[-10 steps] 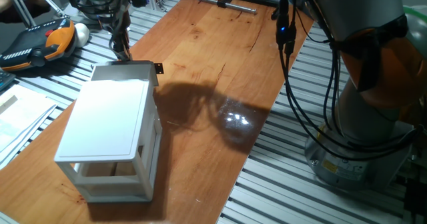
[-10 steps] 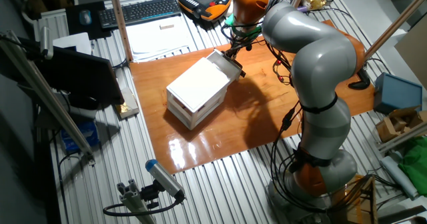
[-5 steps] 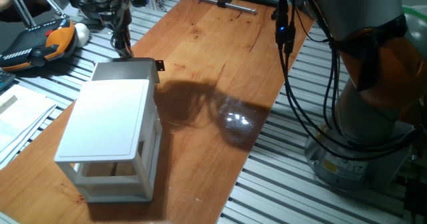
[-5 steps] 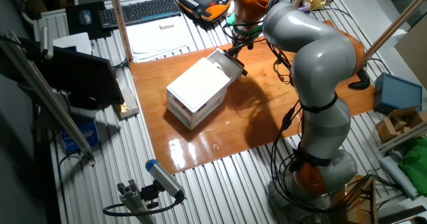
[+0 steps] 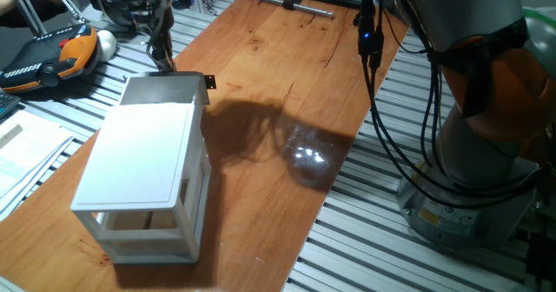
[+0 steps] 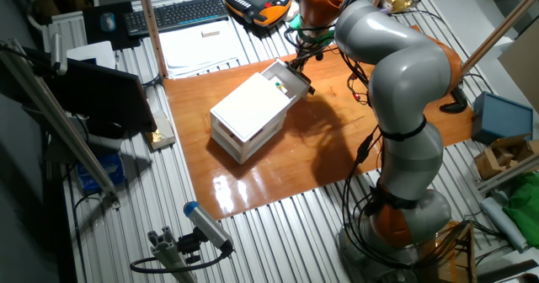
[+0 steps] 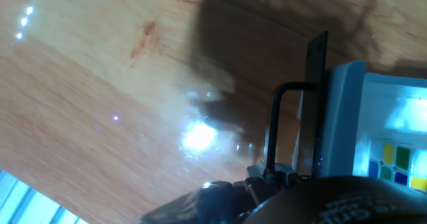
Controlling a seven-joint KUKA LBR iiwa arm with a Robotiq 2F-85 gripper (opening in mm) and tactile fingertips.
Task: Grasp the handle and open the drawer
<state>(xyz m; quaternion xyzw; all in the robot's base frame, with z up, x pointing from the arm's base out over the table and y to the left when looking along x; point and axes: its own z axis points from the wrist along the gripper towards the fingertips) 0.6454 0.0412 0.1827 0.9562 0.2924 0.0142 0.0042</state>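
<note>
Black and slender, the end effector [image 5: 162, 59] hangs at the upper left of one fixed view, its tips at the front of the drawer [image 5: 165, 89]; its fingers clamp the handle [image 5: 208, 82]. In the hand view a dark loop and a flat black tab, the handle [image 7: 316, 59], stand against the drawer's pale front wall [image 7: 340, 117] at the right of the frame. The drawer is pulled out from the top of the white cabinet [image 5: 143, 175], toward the upper edge of that fixed view. A coloured cube [image 7: 393, 164] shows inside it at the lower right of the hand view. The cabinet rests on the wooden bench [image 5: 287, 75], left of centre.
</note>
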